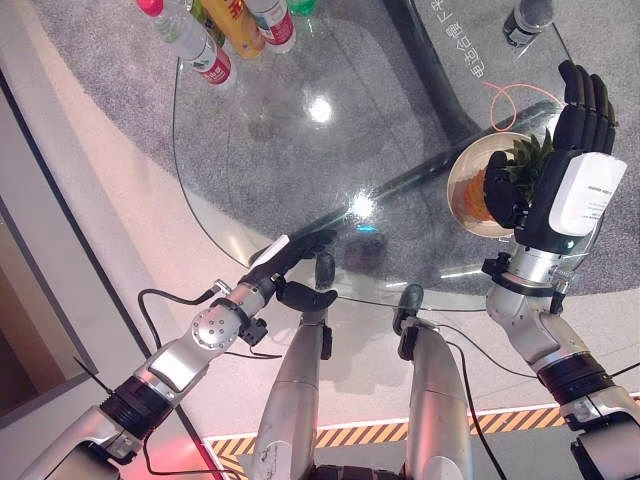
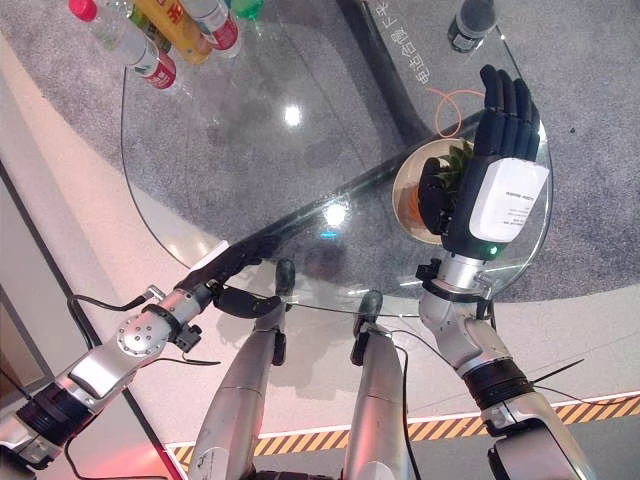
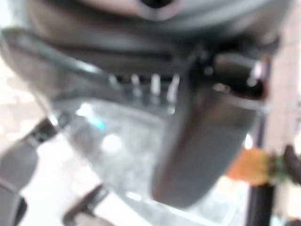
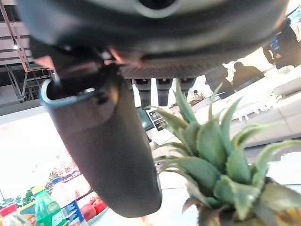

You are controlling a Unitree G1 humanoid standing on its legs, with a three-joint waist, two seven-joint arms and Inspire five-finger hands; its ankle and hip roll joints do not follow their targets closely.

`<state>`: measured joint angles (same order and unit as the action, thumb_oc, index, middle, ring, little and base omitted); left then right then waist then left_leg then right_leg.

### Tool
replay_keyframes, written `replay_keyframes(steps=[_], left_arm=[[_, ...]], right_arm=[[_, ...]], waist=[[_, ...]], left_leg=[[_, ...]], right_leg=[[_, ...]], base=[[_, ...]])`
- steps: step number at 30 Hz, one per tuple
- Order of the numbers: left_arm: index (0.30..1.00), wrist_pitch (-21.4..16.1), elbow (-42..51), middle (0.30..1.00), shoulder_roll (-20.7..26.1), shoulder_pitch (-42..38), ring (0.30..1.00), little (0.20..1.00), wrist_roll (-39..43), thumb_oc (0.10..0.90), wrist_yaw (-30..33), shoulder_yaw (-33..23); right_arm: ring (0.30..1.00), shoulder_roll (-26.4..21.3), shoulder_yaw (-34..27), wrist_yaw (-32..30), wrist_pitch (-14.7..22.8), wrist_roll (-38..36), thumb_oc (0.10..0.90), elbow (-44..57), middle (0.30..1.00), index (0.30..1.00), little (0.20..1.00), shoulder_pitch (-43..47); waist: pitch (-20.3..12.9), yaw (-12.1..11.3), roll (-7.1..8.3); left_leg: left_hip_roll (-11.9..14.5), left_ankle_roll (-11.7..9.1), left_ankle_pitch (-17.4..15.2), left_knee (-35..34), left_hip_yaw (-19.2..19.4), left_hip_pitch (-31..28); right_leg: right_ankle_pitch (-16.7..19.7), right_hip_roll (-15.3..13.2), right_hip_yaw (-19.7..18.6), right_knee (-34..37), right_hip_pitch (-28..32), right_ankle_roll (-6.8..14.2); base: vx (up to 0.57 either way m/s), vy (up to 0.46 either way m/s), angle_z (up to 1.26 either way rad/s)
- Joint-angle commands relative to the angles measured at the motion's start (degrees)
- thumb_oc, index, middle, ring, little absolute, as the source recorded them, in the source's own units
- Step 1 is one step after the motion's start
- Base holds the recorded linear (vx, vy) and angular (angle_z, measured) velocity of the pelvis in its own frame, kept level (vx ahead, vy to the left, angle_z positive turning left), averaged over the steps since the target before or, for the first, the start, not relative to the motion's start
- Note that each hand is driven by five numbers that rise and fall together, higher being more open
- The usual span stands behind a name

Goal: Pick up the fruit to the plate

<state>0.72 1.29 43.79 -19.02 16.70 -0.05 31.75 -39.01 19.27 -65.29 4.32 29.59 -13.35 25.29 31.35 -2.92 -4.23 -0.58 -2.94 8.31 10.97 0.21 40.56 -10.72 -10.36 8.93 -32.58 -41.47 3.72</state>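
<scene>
1. Spiky green leaves crowd the right wrist view: the pineapple (image 4: 221,174) sits just past the right hand (image 1: 565,170), its crown close beside the thumb.
2. Seen from the head, the pineapple lies on the plate (image 1: 468,178), orange body over the dish and crown pointing to the right.
3. The right hand hangs over the plate with fingers straight and spread, thumb down by the fruit; nothing is pinched. Whether the thumb touches the fruit I cannot tell.
4. Handling, as a judgement: the fruit looks stiff, rough-skinned and probably light, perhaps a model. The leaves are prickly and would bend or slip, so the firm body is the place for a hold, fingers on one side and thumb on the other.
5. The plate rests on the glass table (image 1: 260,150) near its right edge; glass gives little friction, so the dish may slide if nudged.
6. Bottles (image 1: 225,30) stand at the table's far left, well apart from the plate.
7. The left hand (image 1: 295,250) hovers above the table's near edge, fingers straight, holding nothing.
</scene>
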Motion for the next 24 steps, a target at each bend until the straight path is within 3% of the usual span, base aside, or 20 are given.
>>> replay_keyframes(steps=[1,12,21,24], left_arm=[[0.900,-4.5,7.2,0.900,1.7,1.9,0.900,0.900,0.3,0.800,-0.9,-4.1],[0.900,-4.7,6.2,0.900,0.8,4.2,0.900,0.900,1.1,0.800,-0.7,-5.2],[0.900,-4.4,5.3,0.900,0.6,5.6,0.900,0.900,2.5,0.800,-1.5,-5.2],[0.900,-3.8,5.3,0.900,0.4,7.3,0.900,0.900,3.0,0.800,-2.0,-5.6]], right_arm=[[0.900,-4.1,-1.0,1.5,3.9,4.0,0.800,8.1,0.900,0.900,0.900,0.7],[0.900,-2.9,5.0,15.6,11.7,1.2,0.800,11.9,0.900,0.900,0.900,-2.4],[0.900,-3.0,7.7,18.4,13.4,1.9,0.800,12.6,0.900,0.900,0.900,-3.4],[0.900,-3.2,7.5,19.5,13.5,1.6,0.800,12.8,0.900,0.900,0.900,-4.9]], waist=[[-1.6,0.4,2.56],[-1.6,0.3,3.16],[-1.6,-0.2,3.53],[-1.6,-0.3,3.68]], left_leg=[[-4.1,3.0,-12.1,10.7,3.5,-4.1],[-3.9,2.5,-11.8,7.3,3.1,-11.5],[-4.0,2.1,-11.0,3.7,2.0,-18.7],[-3.8,1.8,-10.7,1.5,1.5,-23.5]], right_leg=[[13.1,2.5,1.5,14.3,5.3,3.7],[12.8,2.5,1.0,17.5,12.6,4.2],[12.5,2.3,1.4,20.0,19.8,4.4],[12.0,2.4,1.7,21.5,24.6,4.4]], base=[[0.00,0.000,0.00],[0.00,0.000,0.00],[0.00,-0.029,0.00],[0.01,-0.052,0.01]])
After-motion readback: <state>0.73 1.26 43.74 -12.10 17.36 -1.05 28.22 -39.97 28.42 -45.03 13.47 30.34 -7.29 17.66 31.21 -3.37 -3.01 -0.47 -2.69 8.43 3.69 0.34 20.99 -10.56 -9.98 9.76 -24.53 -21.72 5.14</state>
